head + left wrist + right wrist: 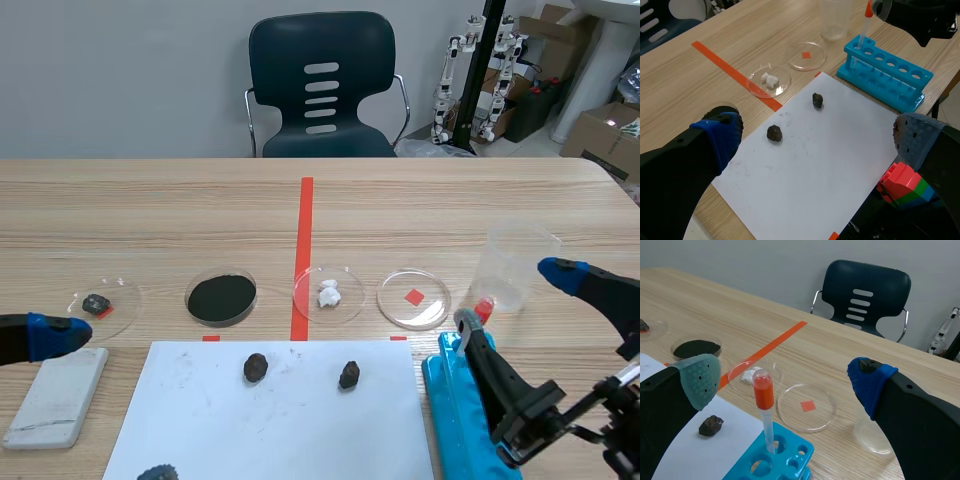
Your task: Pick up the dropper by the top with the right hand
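At the table's left, the left gripper [817, 140] is held well up with its fingers spread wide and nothing between them, above a grey block [57, 395] near the front edge. A row of clear dishes runs rightward across the middle: one holding a dark stone [97, 303], one filled with black powder [221, 297], one with a white lump [328, 293], and an empty dish [413, 298] over a red mark. In front of them lies a white sheet [270, 420] carrying two dark stones [255, 367]. Just beside the sheet's right edge, close to the front edge, stands a blue rack [790, 455]. The dropper [763, 400], a clear thin tube capped by an orange-red bulb, stands upright in one of the rack's end holes. The right gripper [785, 382] flanks the bulb with fingers wide apart, neither pad touching it. A clear cup [515, 265] stands just behind. Bare wood stretches beyond the dishes to the far edge.
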Available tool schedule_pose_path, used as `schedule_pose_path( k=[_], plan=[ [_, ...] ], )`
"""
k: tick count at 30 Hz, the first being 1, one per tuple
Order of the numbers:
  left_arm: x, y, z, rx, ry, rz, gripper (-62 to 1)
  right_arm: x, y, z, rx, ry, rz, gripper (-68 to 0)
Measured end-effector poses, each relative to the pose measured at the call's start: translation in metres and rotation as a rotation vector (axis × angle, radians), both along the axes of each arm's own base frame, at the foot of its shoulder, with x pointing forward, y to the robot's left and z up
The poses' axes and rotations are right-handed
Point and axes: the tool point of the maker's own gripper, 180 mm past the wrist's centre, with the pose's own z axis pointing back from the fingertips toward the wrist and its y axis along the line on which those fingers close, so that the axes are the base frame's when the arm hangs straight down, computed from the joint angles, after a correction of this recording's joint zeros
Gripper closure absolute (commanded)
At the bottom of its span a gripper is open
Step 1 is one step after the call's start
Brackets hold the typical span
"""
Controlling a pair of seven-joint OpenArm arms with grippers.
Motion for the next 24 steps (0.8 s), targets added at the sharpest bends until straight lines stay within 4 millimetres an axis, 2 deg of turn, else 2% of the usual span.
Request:
schedule_pose_path(
  k=[10,20,24],
  plan=[
    [0.000,0.000,0.000,0.000,0.000,0.000,-62.3,0.009,0.016,-0.001,0.022,-0.012,0.041,-52.9],
    [0.000,0.000,0.000,0.000,0.000,0.000,-62.3,0.005,0.017,-0.022,-0.007,0.026,0.020,-52.7],
    [0.000,0.000,0.000,0.000,0.000,0.000,-62.3,0.004,0.016,-0.026,-0.010,0.039,0.018,-49.3]
  ],
)
